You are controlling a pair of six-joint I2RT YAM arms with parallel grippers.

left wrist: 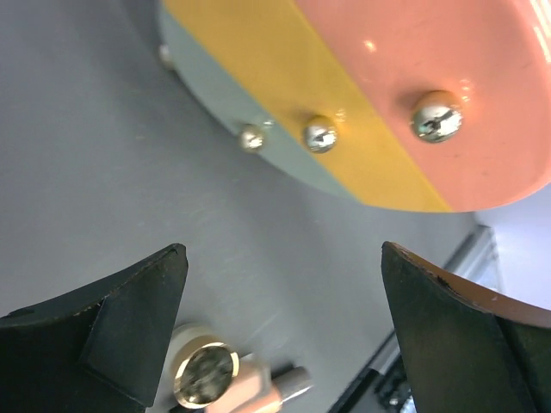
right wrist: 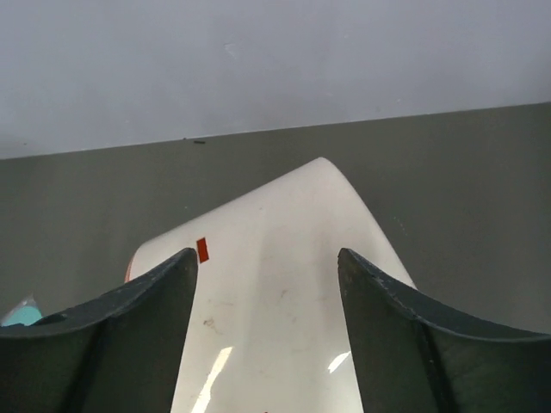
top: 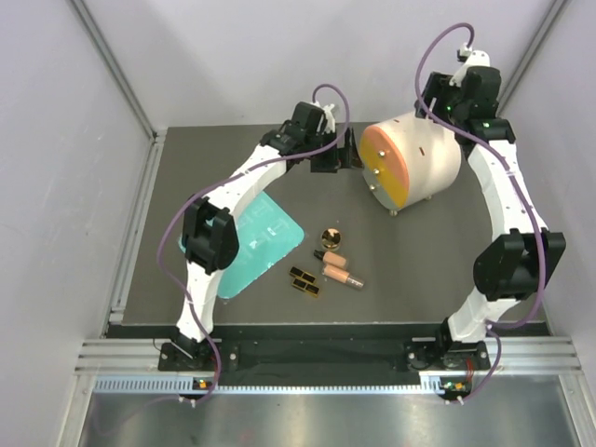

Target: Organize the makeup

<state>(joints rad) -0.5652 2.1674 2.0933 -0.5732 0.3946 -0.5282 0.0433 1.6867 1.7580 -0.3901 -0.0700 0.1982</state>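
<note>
The makeup lies in a loose group on the dark mat: a round gold-and-black compact (top: 330, 236), two peach-pink tubes (top: 333, 255) (top: 342, 276) and small black palettes (top: 304, 281). My left gripper (top: 343, 151) is open and empty at the back centre, just left of the white drum's front face (top: 386, 168). In the left wrist view the left gripper (left wrist: 282, 254) faces the drum's yellow drawer front (left wrist: 284, 82) and its metal knobs (left wrist: 320, 135); the compact (left wrist: 205, 372) and one tube (left wrist: 258, 391) show below. My right gripper (top: 436, 110) (right wrist: 267, 258) is open over the drum's white body (right wrist: 275, 301).
A flat teal tray (top: 270, 237) lies left of the makeup, partly under the left arm. The drum (top: 428, 154) stands at the back right on small feet. Grey walls close in the back and sides; a metal rail (top: 326, 354) runs along the near edge.
</note>
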